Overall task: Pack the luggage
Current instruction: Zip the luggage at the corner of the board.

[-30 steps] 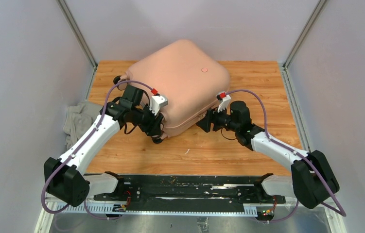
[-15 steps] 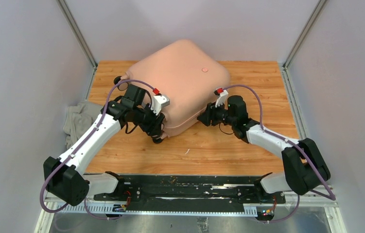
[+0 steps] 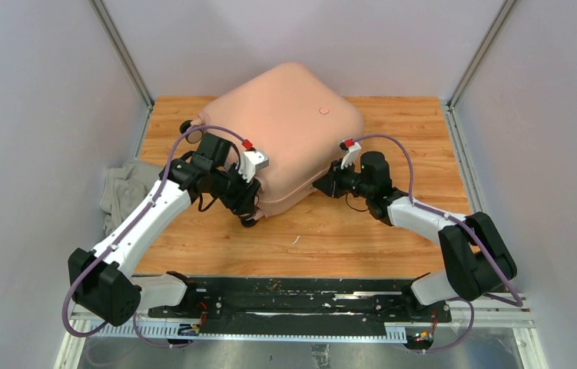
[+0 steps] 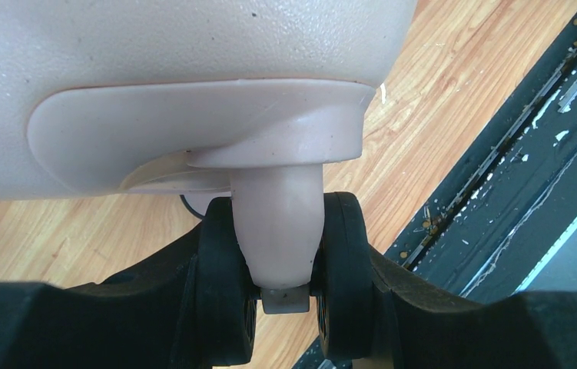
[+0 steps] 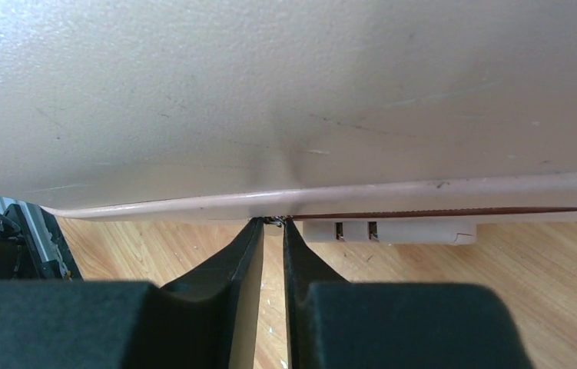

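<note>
The luggage [image 3: 285, 115] is a pale pink hard-shell suitcase lying shut and flat on the wooden table, its near edge facing the arms. My left gripper [image 3: 248, 201] is at its near left corner. In the left wrist view, that gripper [image 4: 281, 296] is shut on a spinner wheel [image 4: 223, 292], its black fingers pressing the double wheel from both sides under the pink fork [image 4: 277, 215]. My right gripper [image 3: 323, 187] is at the near right side seam. Its tips [image 5: 272, 224] pinch a small metal zipper pull [image 5: 274, 221] just under the shell's rim [image 5: 270, 201].
A crumpled grey cloth [image 3: 120, 192] lies at the table's left edge beside the left arm. A pale plastic block with slots [image 5: 389, 231] sits on the seam just right of the right gripper. A black rail [image 3: 293, 296] runs along the near edge; grey walls close in on three sides.
The right arm has moved in toward the suitcase's seam and its jaws have narrowed from wide apart to nearly together. The left arm and the suitcase have not moved.
</note>
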`<state>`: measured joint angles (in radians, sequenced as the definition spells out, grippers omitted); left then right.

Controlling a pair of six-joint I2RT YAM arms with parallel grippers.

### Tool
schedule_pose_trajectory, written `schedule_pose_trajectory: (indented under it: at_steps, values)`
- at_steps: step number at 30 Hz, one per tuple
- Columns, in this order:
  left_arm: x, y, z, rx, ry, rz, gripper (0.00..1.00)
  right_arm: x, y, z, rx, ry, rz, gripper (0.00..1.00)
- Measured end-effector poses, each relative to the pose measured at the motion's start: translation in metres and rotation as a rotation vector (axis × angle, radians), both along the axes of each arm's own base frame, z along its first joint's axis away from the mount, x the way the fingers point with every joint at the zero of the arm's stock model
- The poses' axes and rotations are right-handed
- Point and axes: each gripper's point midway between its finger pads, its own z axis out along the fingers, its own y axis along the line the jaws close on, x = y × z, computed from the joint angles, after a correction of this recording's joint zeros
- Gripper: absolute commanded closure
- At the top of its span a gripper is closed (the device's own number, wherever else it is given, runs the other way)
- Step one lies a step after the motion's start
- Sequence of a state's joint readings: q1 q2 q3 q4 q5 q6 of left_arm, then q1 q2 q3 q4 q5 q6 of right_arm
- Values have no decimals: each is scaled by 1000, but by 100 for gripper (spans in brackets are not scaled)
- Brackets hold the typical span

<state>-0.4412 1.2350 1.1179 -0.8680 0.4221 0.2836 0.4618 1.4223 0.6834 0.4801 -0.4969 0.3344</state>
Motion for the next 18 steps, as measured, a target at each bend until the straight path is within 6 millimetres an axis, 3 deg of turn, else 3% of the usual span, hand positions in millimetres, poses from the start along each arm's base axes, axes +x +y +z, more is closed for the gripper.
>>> schedule_pose_trajectory:
  at_steps: [6,18]
  values:
    - [0,1,1,7,-4,1,100,-1,-1,-2,20,8,-10,100]
    - [0,0,1,11,-7,-3,100,-5,2,-3,24,9,-10,100]
